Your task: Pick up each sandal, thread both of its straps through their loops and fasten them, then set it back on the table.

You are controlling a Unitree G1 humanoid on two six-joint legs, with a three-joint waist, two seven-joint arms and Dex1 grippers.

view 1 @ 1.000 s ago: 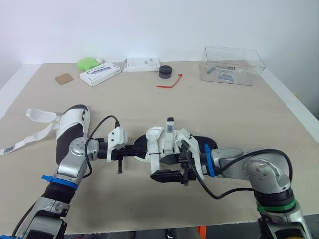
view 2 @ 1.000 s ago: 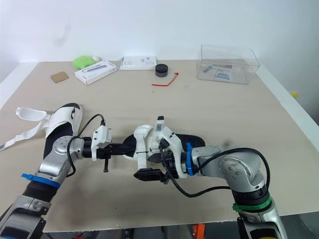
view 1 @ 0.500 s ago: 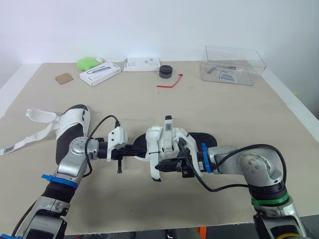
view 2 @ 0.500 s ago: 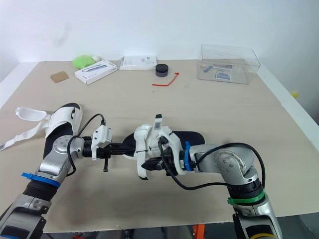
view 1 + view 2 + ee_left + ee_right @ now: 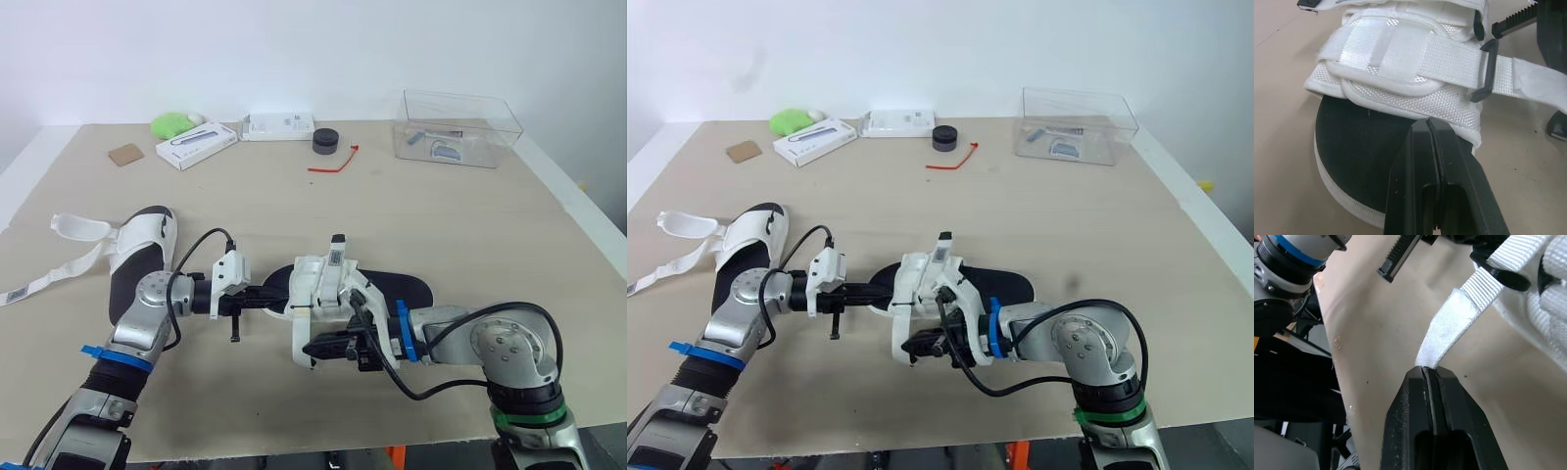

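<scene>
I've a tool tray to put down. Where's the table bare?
Bare: the wide stretch between the red tie and the middle sandal, and the right side in front of the clear box. Crowded: the far-edge white boxes, the left sandal's corner.

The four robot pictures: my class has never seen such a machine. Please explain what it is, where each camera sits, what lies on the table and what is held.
It is a humanoid robot with two arms, each ending in a black two-fingered gripper. The two wide pictures come from cameras in its head, looking down on a table. The two close-ups come from cameras on its wrists. The left gripper, shut, has its tips at a white-strapped sandal. The right gripper pinches the end of that sandal's strap. A second sandal lies to the left, strap loose. Farther back: two white boxes, a black puck, a red tie and a clear box.
</scene>
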